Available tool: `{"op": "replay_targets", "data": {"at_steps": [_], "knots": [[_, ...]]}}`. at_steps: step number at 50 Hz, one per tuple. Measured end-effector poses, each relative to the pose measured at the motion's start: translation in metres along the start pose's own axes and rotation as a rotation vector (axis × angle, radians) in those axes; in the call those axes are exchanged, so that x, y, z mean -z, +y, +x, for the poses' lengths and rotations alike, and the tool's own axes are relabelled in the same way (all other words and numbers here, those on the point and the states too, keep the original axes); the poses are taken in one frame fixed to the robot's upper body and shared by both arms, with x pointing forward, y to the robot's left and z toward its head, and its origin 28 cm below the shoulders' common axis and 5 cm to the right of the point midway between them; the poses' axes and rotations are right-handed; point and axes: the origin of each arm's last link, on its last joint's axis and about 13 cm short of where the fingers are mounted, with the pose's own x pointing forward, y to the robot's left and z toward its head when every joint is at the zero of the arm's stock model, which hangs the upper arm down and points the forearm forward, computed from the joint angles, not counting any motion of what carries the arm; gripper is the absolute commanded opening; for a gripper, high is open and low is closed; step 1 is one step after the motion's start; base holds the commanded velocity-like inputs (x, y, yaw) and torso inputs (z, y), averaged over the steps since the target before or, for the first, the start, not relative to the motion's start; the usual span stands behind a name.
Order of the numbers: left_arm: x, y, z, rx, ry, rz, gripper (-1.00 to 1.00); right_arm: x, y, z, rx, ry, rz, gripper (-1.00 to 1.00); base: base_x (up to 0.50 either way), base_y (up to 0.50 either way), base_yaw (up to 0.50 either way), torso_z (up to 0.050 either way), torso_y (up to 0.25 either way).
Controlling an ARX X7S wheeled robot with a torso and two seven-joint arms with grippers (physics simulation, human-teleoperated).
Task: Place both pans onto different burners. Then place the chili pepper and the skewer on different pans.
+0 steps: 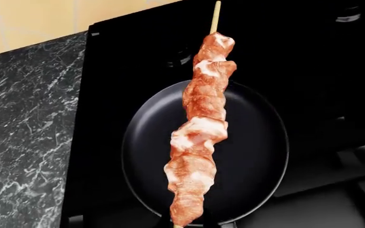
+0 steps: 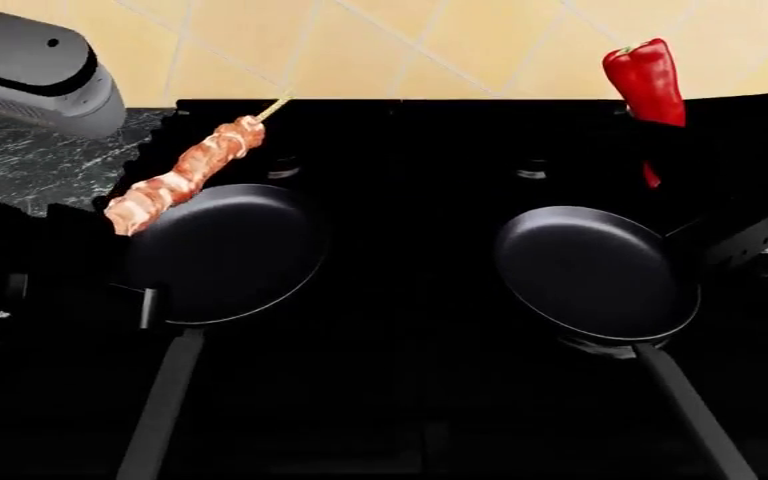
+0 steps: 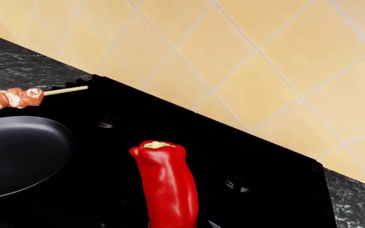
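The left gripper itself is lost in the dark at about 9 o'clock in the head view, so its jaws cannot be made out, though the skewer point(image 2: 184, 172) juts from there toward 1 o'clock, raised above the left pan point(image 2: 224, 255), which suggests it is pinched at its near end. From the left wrist the skewer hangs lengthwise over that pan's middle, not touching it as far as I can judge. The right gripper is equally hidden (only black shapes near 3 o'clock), yet the chili pepper point(image 2: 646, 80) stands upright in the air at 1 o'clock of the right pan point(image 2: 595, 272), behind its far rim rather than over it. Both pans sit on separate burners of the black stove point(image 2: 411, 380), so the first step looks done and the placing step is in hand. Next, the skewer needs lowering and release; the pepper needs bringing toward 7 o'clock over its pan first.
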Motion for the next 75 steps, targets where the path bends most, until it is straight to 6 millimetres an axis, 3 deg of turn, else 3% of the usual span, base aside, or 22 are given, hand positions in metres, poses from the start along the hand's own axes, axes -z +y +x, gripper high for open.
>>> {"op": "replay_targets", "data": {"at_steps": [37,75], "knots": [[-0.002,0.006,0.024,0.031,0.131,0.017,-1.0,0.0,0.0,0.0,-0.003,0.003,-0.001,-1.0,0.0,0.0,0.0,0.0,0.0],[-0.011,0.015,0.076,0.027,0.218,-0.03,-1.0,0.005,-0.002,0.001,-0.002,0.012,0.007,-1.0,0.0,0.0,0.0,0.0,0.0]]}}
